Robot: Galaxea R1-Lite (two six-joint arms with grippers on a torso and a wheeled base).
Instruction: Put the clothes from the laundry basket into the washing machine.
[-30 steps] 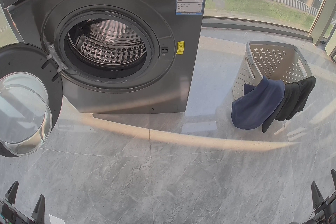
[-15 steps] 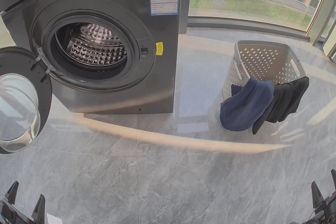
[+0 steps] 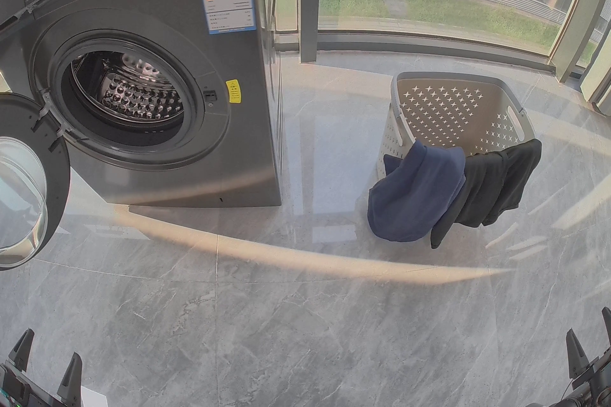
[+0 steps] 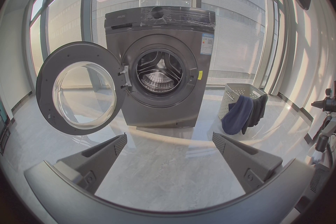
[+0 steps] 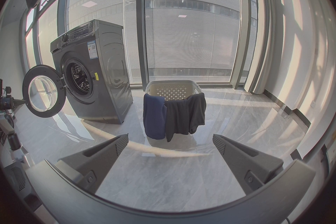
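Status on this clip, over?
Left hand, right hand open, empty. Blue garment, black garment draped over laundry basket rim. Washing machine door open. Path unobstructed.

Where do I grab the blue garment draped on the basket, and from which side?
Probably pinch the blue garment near its top fold, where it crosses the basket rim, coming from the near side: most of it hangs outside that wall, beside the black garment.
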